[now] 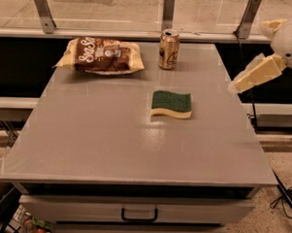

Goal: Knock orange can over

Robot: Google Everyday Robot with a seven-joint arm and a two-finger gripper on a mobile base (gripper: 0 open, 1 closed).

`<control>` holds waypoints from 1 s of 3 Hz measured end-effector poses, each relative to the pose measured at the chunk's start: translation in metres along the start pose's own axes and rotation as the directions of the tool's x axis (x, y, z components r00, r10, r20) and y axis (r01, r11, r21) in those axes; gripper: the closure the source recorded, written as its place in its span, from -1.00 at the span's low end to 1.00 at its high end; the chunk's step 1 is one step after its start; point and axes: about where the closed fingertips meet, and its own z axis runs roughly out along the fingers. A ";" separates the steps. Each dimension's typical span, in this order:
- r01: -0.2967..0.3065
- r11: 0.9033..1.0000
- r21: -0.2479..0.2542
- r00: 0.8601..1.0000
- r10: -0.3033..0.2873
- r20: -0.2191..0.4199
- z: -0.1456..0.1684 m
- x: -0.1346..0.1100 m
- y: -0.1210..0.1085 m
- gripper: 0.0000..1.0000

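The orange can (169, 49) stands upright near the far edge of the grey table (101, 136), a little right of centre, with its silver top rim showing. My gripper (240, 83) comes in from the right edge of the camera view. It hangs above the table's right edge, well to the right of the can and nearer to me, touching nothing.
A brown snack bag (102, 55) lies left of the can at the far left. A green and yellow sponge (172, 104) lies mid-table, in front of the can. A rail with metal posts (167, 12) runs behind the table. A drawer handle (139, 216) is below.
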 end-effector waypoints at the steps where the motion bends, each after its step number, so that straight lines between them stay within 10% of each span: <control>1: -0.054 0.998 0.018 0.991 0.051 0.121 0.030 0.000 -0.019 -1.00; 3: -0.169 0.985 -0.036 0.955 0.173 0.243 0.084 -0.005 -0.056 -1.00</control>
